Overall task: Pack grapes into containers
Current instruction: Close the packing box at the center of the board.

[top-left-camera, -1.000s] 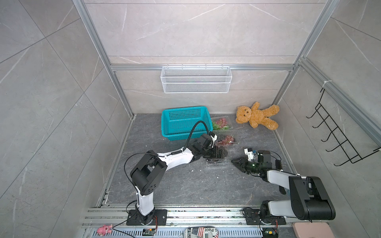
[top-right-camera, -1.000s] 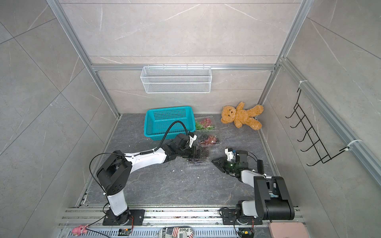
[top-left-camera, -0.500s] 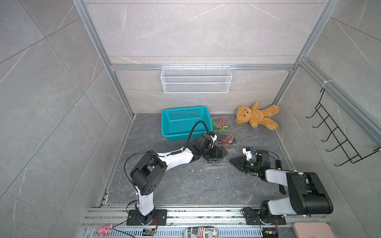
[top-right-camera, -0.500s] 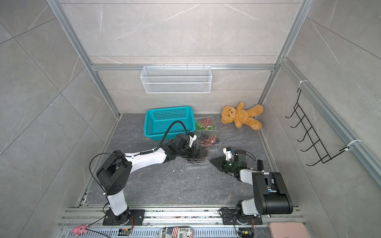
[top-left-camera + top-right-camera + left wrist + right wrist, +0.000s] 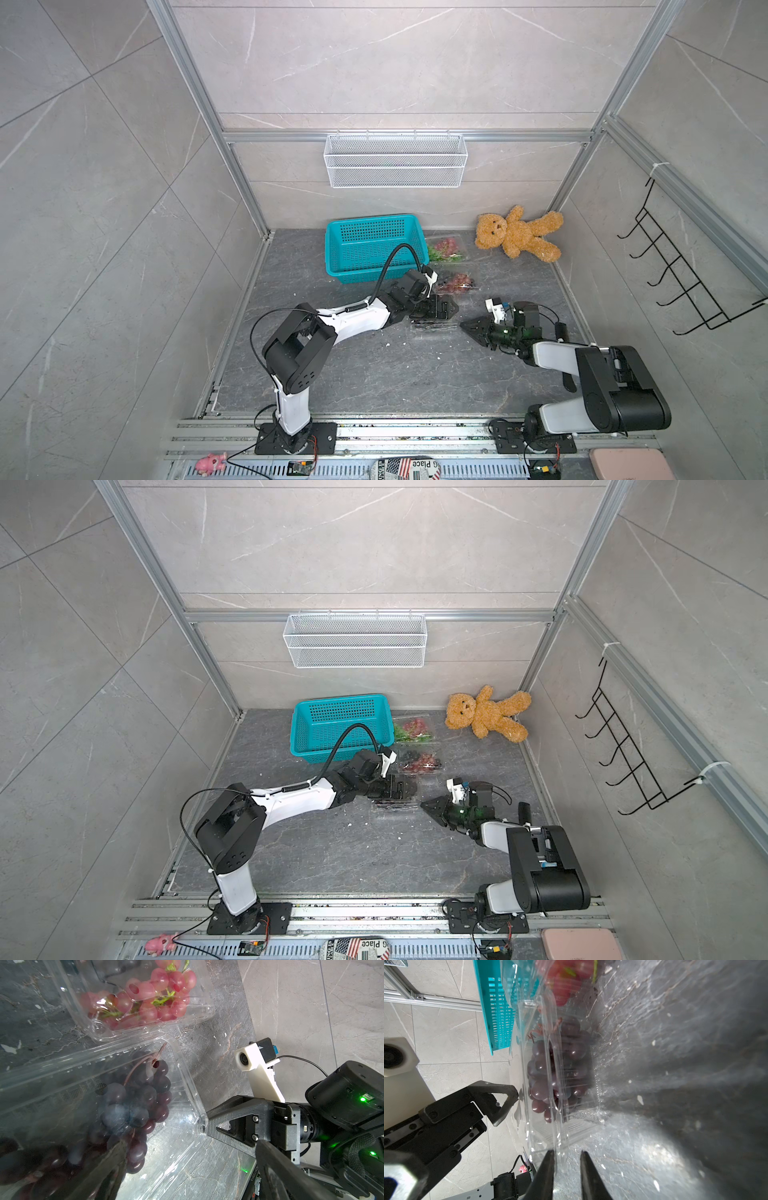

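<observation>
A clear container (image 5: 432, 322) (image 5: 395, 803) of dark purple grapes (image 5: 133, 1105) (image 5: 539, 1084) lies mid-floor with its lid down over the bunch. My left gripper (image 5: 436, 309) (image 5: 399, 789) (image 5: 191, 1144) is open wide just above this lid, holding nothing. My right gripper (image 5: 463, 325) (image 5: 424, 805) (image 5: 566, 1152) lies low at the box's right end. Its jaws are nearly together, with the corner rim (image 5: 202, 1126) of the box between them. Two more containers stand behind: one with reddish grapes (image 5: 455, 282) (image 5: 155, 1001), one with red and green grapes (image 5: 446, 249).
A teal basket (image 5: 374, 249) stands behind the left gripper, close to the containers. A brown teddy bear (image 5: 517, 237) lies in the back right corner. A white wire basket (image 5: 395, 160) hangs on the back wall, a black hook rack (image 5: 681, 274) on the right wall.
My right gripper has edged left up to the container's end and its jaws have narrowed onto the rim. The left arm has stayed still and open.
</observation>
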